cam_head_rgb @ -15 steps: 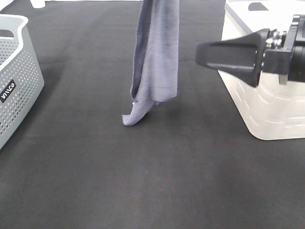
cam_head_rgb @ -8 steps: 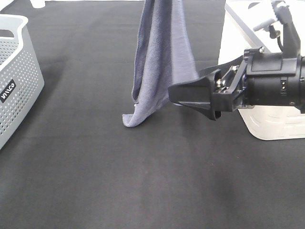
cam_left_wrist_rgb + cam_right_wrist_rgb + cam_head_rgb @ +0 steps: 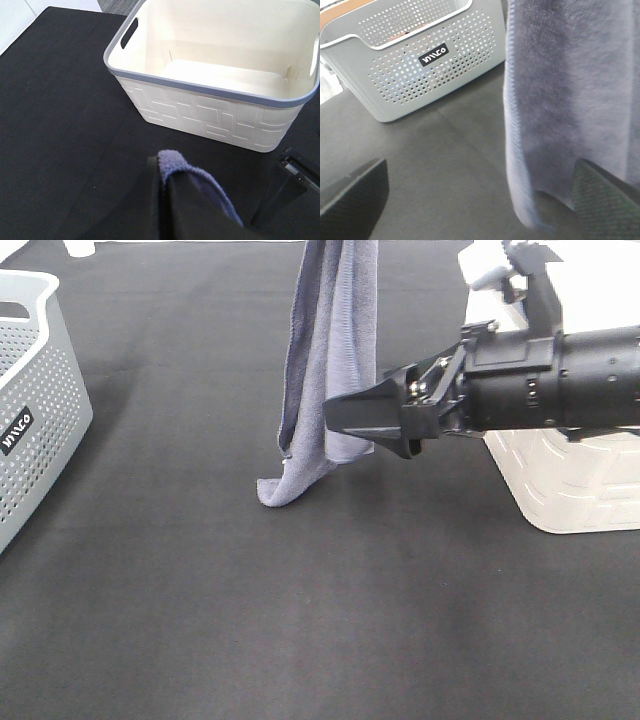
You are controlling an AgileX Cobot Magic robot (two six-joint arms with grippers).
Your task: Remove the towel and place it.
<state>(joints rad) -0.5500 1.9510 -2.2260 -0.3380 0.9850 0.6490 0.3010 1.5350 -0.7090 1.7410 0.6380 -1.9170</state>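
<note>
One black mat (image 3: 300, 620) below the fingers, cream basket (image 3: 210, 107) past the left gripper (image 3: 172, 200), grey basket (image 3: 420, 75) past the right gripper (image 3: 345, 418), towel (image 3: 330, 360) pinched tight in the left fingers (image 3: 200, 222), hanging down, lower edge between the spread right fingers (image 3: 355, 192).

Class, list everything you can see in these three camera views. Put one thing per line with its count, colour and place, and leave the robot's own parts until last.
towel: one, slate blue-grey, hanging down mid-table from above the exterior view, its lower end hanging above the table cover
grey basket: one, light grey with perforated walls and a small black label, at the left edge of the table
cream basket: one, cream with a grey rim, empty inside, on the right of the table
table cover: one, black, under everything
left hand: one, dark, closed on a fold of the towel
right hand: one, black, open, reaching in from the right at the towel's lower part
</note>
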